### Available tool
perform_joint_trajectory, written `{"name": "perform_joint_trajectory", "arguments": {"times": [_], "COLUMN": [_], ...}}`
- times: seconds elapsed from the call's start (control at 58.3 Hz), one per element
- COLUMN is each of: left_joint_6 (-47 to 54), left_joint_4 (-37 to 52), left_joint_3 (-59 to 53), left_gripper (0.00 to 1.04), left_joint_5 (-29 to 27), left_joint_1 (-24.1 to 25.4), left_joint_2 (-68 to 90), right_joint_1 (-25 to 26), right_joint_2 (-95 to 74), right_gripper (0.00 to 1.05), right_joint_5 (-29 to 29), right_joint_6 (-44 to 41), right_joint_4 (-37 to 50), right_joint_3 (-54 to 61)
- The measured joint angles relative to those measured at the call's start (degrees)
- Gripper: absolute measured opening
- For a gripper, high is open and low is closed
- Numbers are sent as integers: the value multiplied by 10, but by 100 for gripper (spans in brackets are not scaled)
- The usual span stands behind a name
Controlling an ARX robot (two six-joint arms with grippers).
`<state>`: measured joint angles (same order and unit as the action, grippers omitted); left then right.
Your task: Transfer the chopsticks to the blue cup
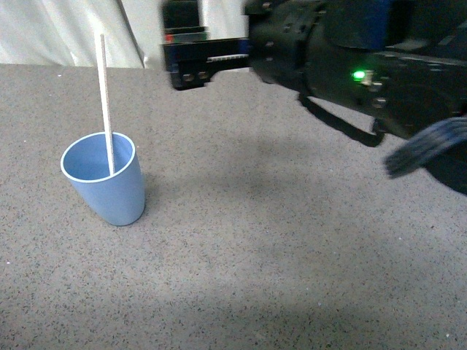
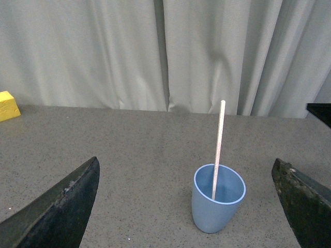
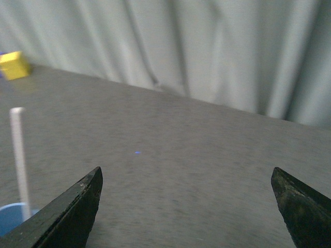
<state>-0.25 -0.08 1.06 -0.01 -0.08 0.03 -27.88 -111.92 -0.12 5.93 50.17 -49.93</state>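
Note:
The blue cup (image 1: 102,179) stands on the grey table at the left. The cream-white chopstick (image 1: 106,102) stands in it, leaning on the rim and rising well above it. My left gripper (image 2: 185,161) is open and empty, with the cup (image 2: 217,199) and the stick (image 2: 219,144) a little ahead between its fingers. My right gripper (image 1: 186,71) hovers open and empty above the table, to the right of the stick's top. In the right wrist view the gripper (image 3: 186,170) faces bare table, with the stick (image 3: 19,155) and the cup's rim (image 3: 10,217) at the picture's edge.
The right arm's black body (image 1: 350,58) fills the upper right of the front view. A yellow block (image 2: 8,106) lies far off on the table near the pale curtain (image 2: 165,51); it also shows in the right wrist view (image 3: 14,64).

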Motion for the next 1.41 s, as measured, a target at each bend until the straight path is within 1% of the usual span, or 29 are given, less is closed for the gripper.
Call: {"name": "perform_joint_trajectory", "arguments": {"times": [0.086, 0.103, 0.12, 0.154, 0.172, 0.189, 0.223, 0.292, 0.395, 0.412, 0.463, 0.48, 0.532, 0.652, 0.995, 1.012, 1.047, 1.081, 1.15, 1.407], "left_joint_6": [0, 0, 0, 0, 0, 0, 0, 0, 0, 0, 0, 0, 0, 0, 0, 0, 0, 0, 0, 0], "left_joint_4": [0, 0, 0, 0, 0, 0, 0, 0, 0, 0, 0, 0, 0, 0, 0, 0, 0, 0, 0, 0], "left_joint_3": [0, 0, 0, 0, 0, 0, 0, 0, 0, 0, 0, 0, 0, 0, 0, 0, 0, 0, 0, 0], "left_gripper": [98, 98, 98, 98, 98, 98, 98, 98, 98, 98, 98, 98, 98, 98, 98, 98, 98, 98, 98, 98], "left_joint_5": [0, 0, 0, 0, 0, 0, -1, 0, 0, 0, 0, 0, 0, 0, 0, 0, 0, 0, 0, 0], "left_joint_1": [0, 0, 0, 0, 0, 0, 0, 0, 0, 0, 0, 0, 0, 0, 0, 0, 0, 0, 0, 0], "left_joint_2": [0, 0, 0, 0, 0, 0, 0, 0, 0, 0, 0, 0, 0, 0, 0, 0, 0, 0, 0, 0], "right_joint_1": [33, 41, 45, 61, 65, 78, 97, 117, 142, 144, 156, 161, 172, 197, 231, 233, 251, 265, 276, 277], "right_joint_2": [28, 33, 35, 44, 48, 61, 90, 161, 230, 234, 261, 274, 307, 378, 530, 535, 555, 574, 608, 724], "right_gripper": [94, 92, 90, 83, 81, 76, 67, 51, 29, 27, 17, 12, 0, 1, 1, 1, 1, 1, 1, 1], "right_joint_5": [70, 100, 115, 168, 177, 187, 185, 162, 134, 134, 122, 117, 101, 84, 48, 44, 15, 5, 5, 2], "right_joint_6": [-12, -20, -24, -35, -37, -41, -47, -53, -57, -57, -57, -57, -59, -59, -59, -59, -59, -59, -59, -59], "right_joint_4": [0, 27, 44, 109, 123, 158, 188, 176, 176, 175, 171, 168, 159, 132, 39, 36, 21, 5, -20, -119], "right_joint_3": [37, 52, 60, 94, 104, 131, 170, 227, 289, 294, 320, 332, 357, 402, 461, 462, 467, 471, 478, 494]}}
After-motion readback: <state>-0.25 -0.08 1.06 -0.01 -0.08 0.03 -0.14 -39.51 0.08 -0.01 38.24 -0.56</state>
